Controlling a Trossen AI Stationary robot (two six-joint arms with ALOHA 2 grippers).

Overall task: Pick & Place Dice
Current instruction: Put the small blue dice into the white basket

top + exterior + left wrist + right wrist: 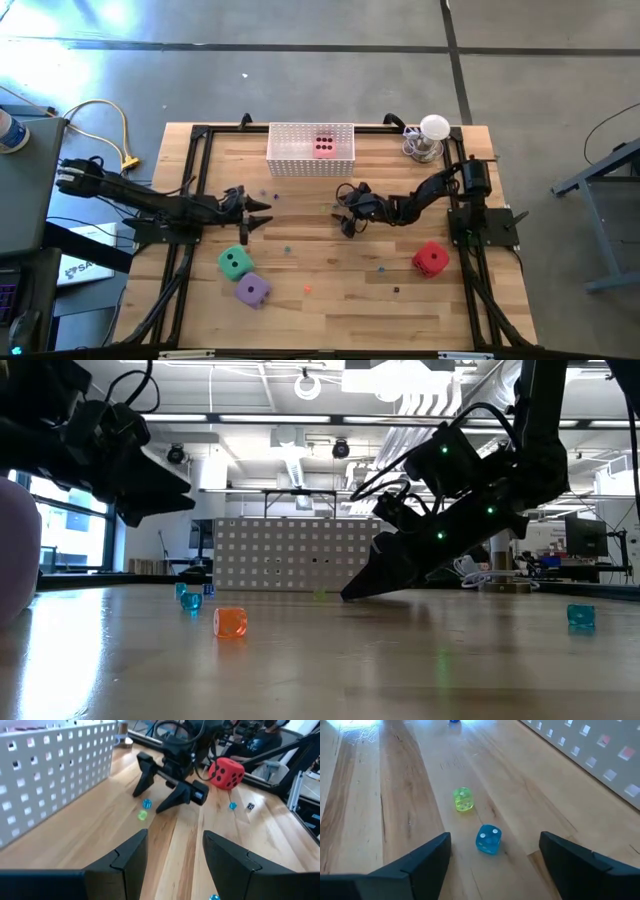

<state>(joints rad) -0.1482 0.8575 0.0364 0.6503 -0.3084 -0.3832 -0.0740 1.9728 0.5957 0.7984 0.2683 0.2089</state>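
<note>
The pink die (pixel 324 146) lies inside the white perforated basket (pixel 283 160) at the table's far edge. The green die (pixel 235 262) and the purple die (pixel 252 289) rest side by side on the table's near left; the red die (pixel 431 258) sits near right. My left gripper (pixel 255 212) is open above the table, just far of the green die. My right gripper (pixel 348 215) is open, tipped down with its fingertips close to the wood (pixel 350 595); a tiny blue cube (pixel 488 839) and a tiny yellow-green one (pixel 463 799) lie before it.
Tiny coloured cubes are scattered over the wood, among them an orange one (pixel 230 622) and blue ones (pixel 580 616). A lamp-like white object (pixel 431 135) stands at the far right corner. Black frame rails (pixel 190 190) run along both sides. The two grippers face each other (pixel 157 795).
</note>
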